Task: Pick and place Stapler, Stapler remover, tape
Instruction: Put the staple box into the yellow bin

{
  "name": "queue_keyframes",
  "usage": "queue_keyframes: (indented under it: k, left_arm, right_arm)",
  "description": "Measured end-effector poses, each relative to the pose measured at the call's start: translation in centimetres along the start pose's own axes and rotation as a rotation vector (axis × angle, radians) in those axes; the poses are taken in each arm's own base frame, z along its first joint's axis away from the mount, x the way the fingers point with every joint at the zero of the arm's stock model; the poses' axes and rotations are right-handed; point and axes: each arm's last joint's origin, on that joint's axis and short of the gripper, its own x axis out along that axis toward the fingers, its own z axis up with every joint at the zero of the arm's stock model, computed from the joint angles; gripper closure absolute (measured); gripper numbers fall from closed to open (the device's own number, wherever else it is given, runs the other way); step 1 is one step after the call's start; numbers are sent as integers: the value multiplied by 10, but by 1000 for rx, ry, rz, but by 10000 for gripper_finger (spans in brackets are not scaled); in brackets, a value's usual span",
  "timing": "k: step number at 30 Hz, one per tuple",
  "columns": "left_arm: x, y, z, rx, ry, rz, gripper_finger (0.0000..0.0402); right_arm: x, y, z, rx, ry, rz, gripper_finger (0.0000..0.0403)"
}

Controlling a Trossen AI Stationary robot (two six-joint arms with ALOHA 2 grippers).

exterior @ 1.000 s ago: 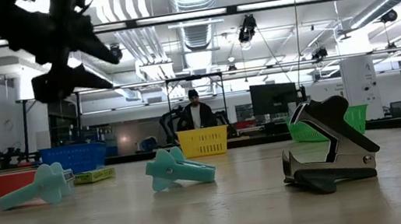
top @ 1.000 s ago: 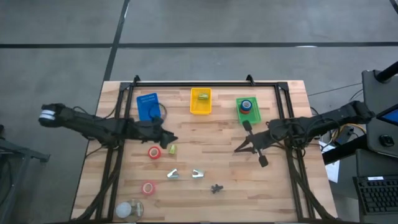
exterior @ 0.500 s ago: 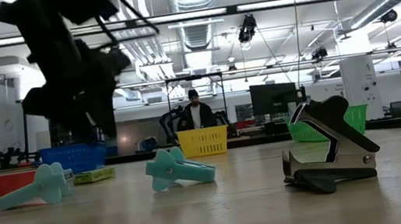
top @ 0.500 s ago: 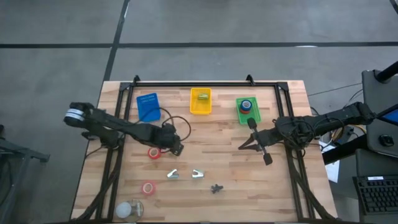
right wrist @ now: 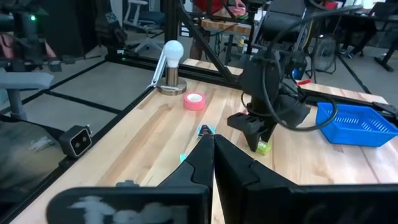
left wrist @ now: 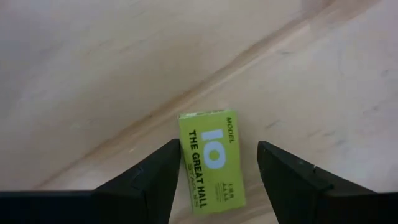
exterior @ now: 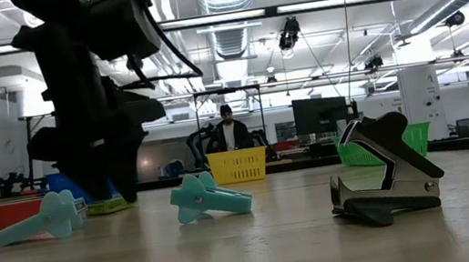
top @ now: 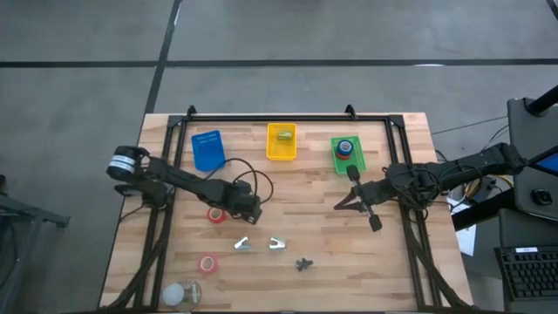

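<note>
Straddling: left gripper [left wrist: 214, 171], fingers spread, unclenched, around green staple box [left wrist: 210, 160]
Box axis: long side runs along the fingers
Box place: flat on table [left wrist: 93, 62], between both fingertips
Right gripper [top: 342, 204]: fingers closed, empty, well apart

Staple box [left wrist: 211, 167] on table [top: 305, 187] between left gripper [left wrist: 214, 177] fingers; tape [top: 215, 214] just left; three baskets [top: 282, 142] behind.

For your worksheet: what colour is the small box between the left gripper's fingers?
Lime green box, clearest in the left wrist view.
</note>
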Motion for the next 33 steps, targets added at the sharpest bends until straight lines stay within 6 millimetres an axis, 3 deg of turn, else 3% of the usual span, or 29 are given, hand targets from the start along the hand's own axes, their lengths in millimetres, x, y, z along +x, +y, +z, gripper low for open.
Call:
queue_keyframes:
  k: [17, 29, 33]
  left_arm:
    - [16, 2, 5, 105, 17, 39, 188]
    - [12, -1, 9, 163, -13, 49, 273]
    - [10, -3, 10, 179, -8, 52, 282]
  right_arm:
    - [1, 0, 2, -30, -16, -3, 394]
    - [1, -1, -1, 5, -4, -6, 394]
    - [1, -1, -1, 2, -4, -6, 394]
